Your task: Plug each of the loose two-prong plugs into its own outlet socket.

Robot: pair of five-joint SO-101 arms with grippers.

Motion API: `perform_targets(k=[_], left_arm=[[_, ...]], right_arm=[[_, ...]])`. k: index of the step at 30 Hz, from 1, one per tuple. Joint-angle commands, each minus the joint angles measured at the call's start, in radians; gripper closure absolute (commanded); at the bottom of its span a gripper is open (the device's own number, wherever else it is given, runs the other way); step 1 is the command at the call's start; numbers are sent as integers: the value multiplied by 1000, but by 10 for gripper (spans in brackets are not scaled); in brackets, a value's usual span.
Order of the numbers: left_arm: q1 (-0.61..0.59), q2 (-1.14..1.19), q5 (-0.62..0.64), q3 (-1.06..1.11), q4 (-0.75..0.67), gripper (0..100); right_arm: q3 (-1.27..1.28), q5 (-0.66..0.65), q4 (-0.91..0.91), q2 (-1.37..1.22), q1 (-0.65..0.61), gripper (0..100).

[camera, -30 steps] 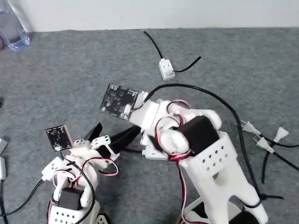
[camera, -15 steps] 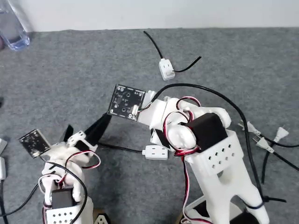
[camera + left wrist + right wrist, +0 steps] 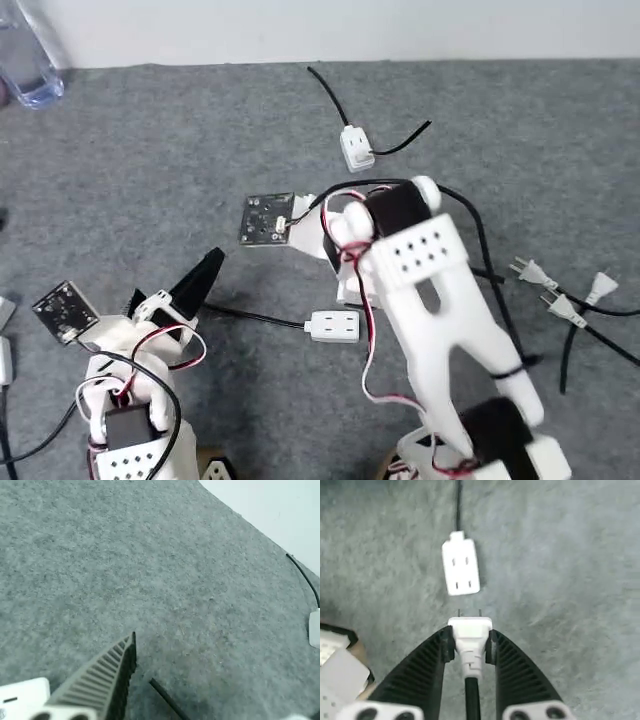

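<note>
Soft, even light falls from above on the felt (image 3: 120, 150), and the high view is bright throughout. The wall (image 3: 300, 30) is the palest band. The right arm (image 3: 430, 290) throws a faint, diffuse shadow on the felt beneath it (its edges fade gradually). In the right wrist view the outlet (image 3: 461, 569) and plug (image 3: 469, 629) are well lit. A soft shadow hugs one side of the outlet, and the right gripper (image 3: 469, 636), clamped on the plug, looks dark. The felt in the left wrist view is evenly lit.

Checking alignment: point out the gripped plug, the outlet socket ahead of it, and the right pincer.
gripped plug (image 3: 469, 629): right wrist view, white body.
outlet socket (image 3: 461, 566): right wrist view, slotted face.
right pincer (image 3: 469, 641): right wrist view, between fingertips.
</note>
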State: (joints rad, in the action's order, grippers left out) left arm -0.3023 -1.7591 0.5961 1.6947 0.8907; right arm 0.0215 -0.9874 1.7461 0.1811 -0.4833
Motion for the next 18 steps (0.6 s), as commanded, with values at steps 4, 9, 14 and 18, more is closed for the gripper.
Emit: perform_targets(k=[4, 9, 14, 18], left_arm=[[-3, -2, 0, -8, 6, 436], [15, -3, -101, -8, 89, 436], [74, -3, -155, -8, 157, 436], [75, -5, -155, -8, 153, 436]], right_arm=[[-12, -64, -7, -77, 18, 991], [-9, -63, -53, -168, 22, 991], [-9, -61, -119, -274, 21, 991], [-9, -57, -131, -312, 18, 991]])
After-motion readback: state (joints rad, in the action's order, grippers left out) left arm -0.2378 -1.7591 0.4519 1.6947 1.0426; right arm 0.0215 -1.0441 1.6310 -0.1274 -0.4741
